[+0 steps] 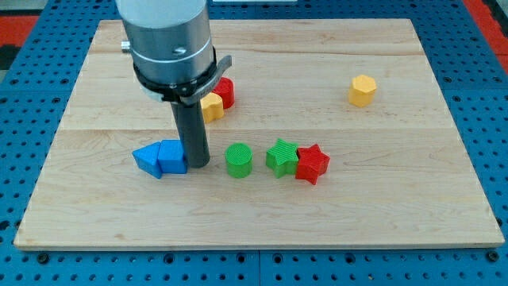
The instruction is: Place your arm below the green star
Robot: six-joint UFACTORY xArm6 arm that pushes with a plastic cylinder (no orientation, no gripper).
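The green star [281,156] lies right of the board's middle, touching a red star [312,164] on its right. My tip [198,164] rests on the board well to the left of the green star, at about the same height in the view. A green cylinder [238,159] stands between my tip and the green star. Two blue blocks [161,158] sit against my tip's left side.
A yellow block [212,106] and a red block [225,92] sit behind the rod, partly hidden by the arm's body. A yellow hexagon [362,90] lies at the view's upper right. The wooden board [397,206] is ringed by a blue perforated table.
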